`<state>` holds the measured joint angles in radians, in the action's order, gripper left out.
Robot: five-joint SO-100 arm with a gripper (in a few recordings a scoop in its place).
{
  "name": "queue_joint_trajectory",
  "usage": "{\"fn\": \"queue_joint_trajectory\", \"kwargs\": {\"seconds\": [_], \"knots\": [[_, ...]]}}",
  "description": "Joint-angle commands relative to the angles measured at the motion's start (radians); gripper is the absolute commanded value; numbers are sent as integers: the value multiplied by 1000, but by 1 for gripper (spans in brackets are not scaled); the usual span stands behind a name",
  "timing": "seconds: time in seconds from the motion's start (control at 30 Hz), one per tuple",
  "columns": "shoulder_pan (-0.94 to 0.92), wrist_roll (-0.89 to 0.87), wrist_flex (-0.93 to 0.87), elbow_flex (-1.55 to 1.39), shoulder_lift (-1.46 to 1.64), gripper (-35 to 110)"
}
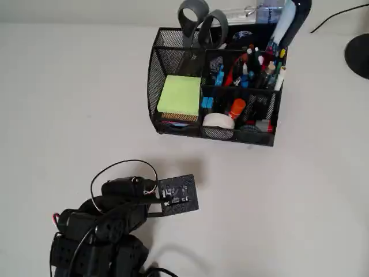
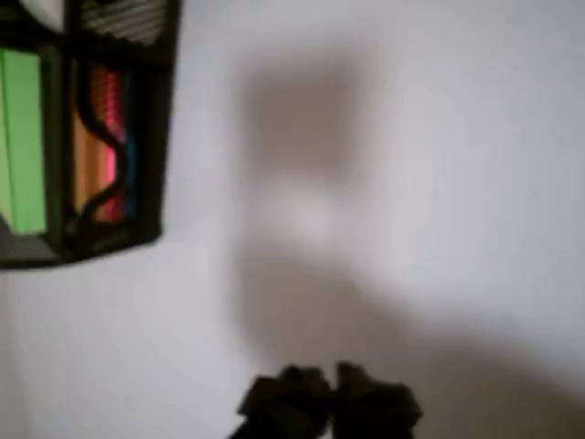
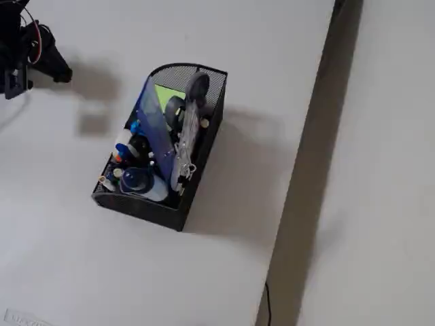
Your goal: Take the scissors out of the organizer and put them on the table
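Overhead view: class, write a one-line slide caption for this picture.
Scissors stand handles-up in the black mesh organizer while the arm's gripper waits apart over the off-white table.

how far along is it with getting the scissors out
Nothing looks done: the scissors stand handles-up in the organizer's back compartment. In hand: the claw hovers over bare table, short of the organizer, holding nothing. Left: reach, grasp, lift out, lay down.

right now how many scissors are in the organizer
1. The scissors stand handles-up in the back-left compartment of the organizer in the overhead view, behind the green sticky-note pad. Others might hide among the pens.
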<state>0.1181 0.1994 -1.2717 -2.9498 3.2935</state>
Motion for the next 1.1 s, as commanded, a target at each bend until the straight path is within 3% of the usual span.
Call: {"fn": "queue_joint_trajectory", "kwargs": {"seconds": [0.0,0.33,0.57,0.63,0.7,0.83,1.07], "knots": [[5,8,-26,-20,-3,0],[3,5,-20,-20,-3,0],[-104,2,123,-14,-3,0],[-101,98,126,32,-3,1],[-114,183,137,98,-3,7],[-100,95,293,221,-26,21],[-127,-61,518,747,-724,32]]}}
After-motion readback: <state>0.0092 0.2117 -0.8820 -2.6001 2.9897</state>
